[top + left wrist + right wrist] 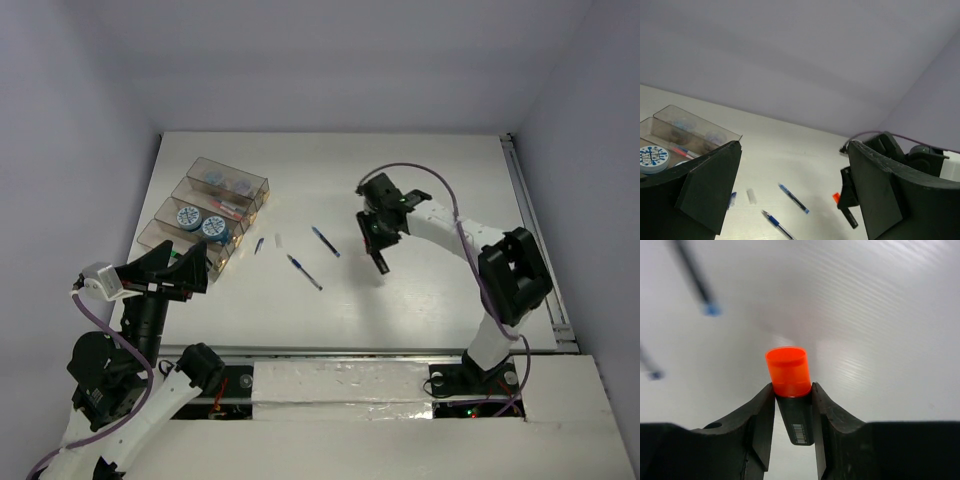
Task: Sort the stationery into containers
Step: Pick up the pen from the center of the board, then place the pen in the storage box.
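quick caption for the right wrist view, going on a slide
Right gripper shut on an orange-capped black marker, held over the white table, with two blurred pens lying beyond.

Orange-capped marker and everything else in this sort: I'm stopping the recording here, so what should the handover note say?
Left tool: open, empty, hovering by the near end of the containers.
Right tool: shut on the orange-capped marker, apparently held above the table.
Done: two rolls sit in one compartment; the farther compartments hold more items.
Left: bin the marker, then the two blue pens, the white piece and a small blue item lying loose.
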`<state>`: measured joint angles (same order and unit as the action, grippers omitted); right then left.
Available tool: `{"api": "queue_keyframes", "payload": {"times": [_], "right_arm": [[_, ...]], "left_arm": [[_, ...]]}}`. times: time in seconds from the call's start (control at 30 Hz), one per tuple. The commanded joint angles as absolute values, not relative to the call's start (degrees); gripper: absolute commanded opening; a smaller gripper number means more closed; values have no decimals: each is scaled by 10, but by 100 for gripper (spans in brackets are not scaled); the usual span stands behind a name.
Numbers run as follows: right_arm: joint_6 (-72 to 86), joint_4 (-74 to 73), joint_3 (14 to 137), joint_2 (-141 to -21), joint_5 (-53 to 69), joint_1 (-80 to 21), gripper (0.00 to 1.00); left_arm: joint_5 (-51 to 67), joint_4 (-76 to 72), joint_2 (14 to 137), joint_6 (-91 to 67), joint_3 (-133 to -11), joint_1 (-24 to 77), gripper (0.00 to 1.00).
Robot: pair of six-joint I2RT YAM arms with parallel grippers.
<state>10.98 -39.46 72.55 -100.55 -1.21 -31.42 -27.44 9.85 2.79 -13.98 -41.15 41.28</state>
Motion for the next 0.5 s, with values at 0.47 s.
{"api": "queue_keyframes", "payload": {"times": [0.47], "right_arm": [[218, -14, 1266, -1340, 235, -550, 12]], "left_arm": [[-301, 80, 42, -138, -413, 417, 78]]}}
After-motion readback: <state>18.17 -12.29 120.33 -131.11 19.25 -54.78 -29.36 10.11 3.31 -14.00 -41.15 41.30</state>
